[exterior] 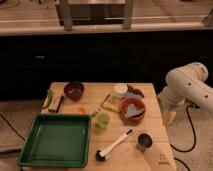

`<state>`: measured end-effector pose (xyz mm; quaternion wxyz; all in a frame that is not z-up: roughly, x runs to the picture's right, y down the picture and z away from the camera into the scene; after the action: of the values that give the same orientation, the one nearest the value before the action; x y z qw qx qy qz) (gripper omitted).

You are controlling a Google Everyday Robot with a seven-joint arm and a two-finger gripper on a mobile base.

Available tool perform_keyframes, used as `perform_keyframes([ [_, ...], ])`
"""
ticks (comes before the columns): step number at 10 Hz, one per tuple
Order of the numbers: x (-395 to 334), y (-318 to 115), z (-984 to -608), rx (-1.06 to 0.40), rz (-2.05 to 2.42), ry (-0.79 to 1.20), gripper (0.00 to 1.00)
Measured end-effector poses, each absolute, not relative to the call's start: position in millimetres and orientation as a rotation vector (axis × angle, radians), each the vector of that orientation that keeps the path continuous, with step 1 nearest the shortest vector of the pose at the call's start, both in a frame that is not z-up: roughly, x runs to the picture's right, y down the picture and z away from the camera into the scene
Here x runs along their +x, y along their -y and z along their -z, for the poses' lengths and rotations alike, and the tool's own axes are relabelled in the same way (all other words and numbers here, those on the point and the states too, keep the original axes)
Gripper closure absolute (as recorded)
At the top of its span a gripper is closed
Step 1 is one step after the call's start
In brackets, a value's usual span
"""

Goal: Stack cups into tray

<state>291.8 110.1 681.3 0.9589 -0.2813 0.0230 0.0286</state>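
Observation:
The large green tray (56, 140) lies at the front left of the wooden table with nothing in it. The pale lime green cup (103, 120) stands upright just right of the tray's far right corner. The dark grey metallic cup (145, 142) stands near the table's front right. My white arm comes in from the right, and its gripper (170, 117) hangs beside the table's right edge. The gripper is well apart from both cups and touches nothing.
A dark red bowl (74, 90) stands at the back left. A red-orange bowl with a grey cloth (132, 109) sits behind the metallic cup. A black-and-white brush (114, 146) lies between tray and metallic cup. A white round container (120, 90), a green item (47, 99) and small utensils lie further back.

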Motion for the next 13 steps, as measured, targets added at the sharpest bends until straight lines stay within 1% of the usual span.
perform_keyframes([
  [4, 292.7, -112.9, -680.0, -0.573, -0.044, -0.055, 0.20],
  [6, 294.3, -126.0, -673.1, -0.580, -0.004, -0.075, 0.20],
  [10, 296.1, -129.5, -672.7, -0.583, 0.030, -0.088, 0.20],
  [13, 297.9, -145.2, -664.5, -0.590, 0.087, -0.086, 0.20],
])
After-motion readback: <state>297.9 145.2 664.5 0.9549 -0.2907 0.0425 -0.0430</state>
